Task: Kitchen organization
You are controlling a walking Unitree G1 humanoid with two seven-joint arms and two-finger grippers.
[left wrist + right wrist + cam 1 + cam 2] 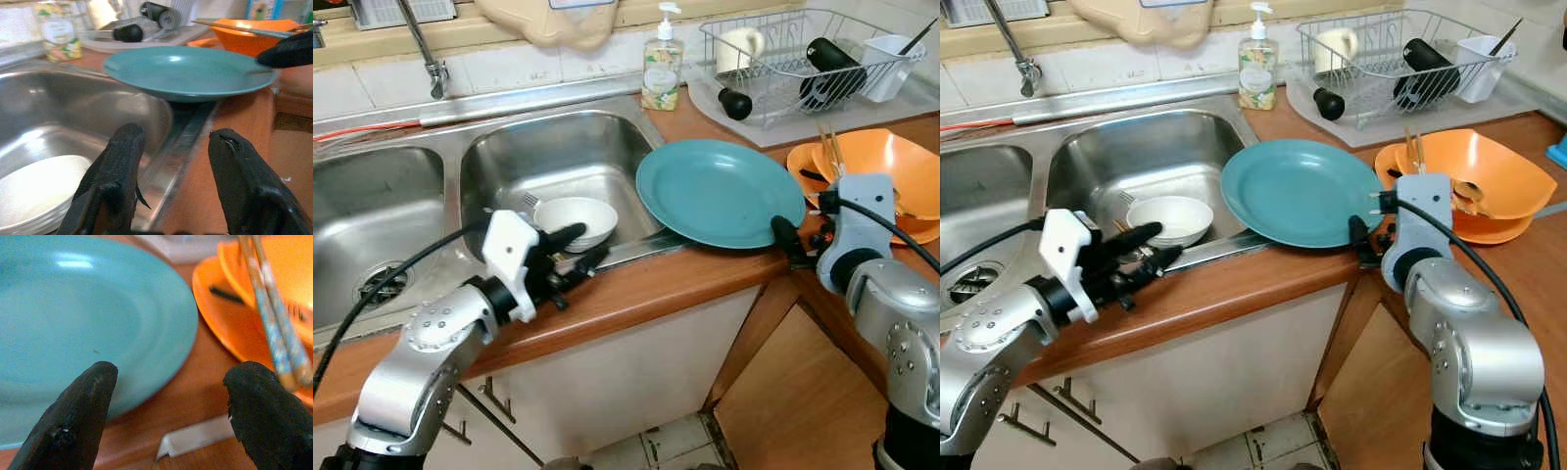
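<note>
Teal plate (720, 191) ahead: our right gripper (166, 416), jaws apart, should slide squarely onto its rim; left gripper (171, 166) waits, also parted.

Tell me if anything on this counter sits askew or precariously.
The teal plate is askew: it straddles the sink's edge, part over the basin, part on the wooden counter, so it sits tilted. The right gripper is open at its rim.

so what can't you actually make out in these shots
- Contents of the wire dish rack: partly cut off in left wrist view.
- Label on the clear soap pump bottle: too small in head views, blurred in left wrist view.
- Inside of the orange plastic bowl: its near wall hides it in left wrist view.
- Round teal plate: cut off in right wrist view.
</note>
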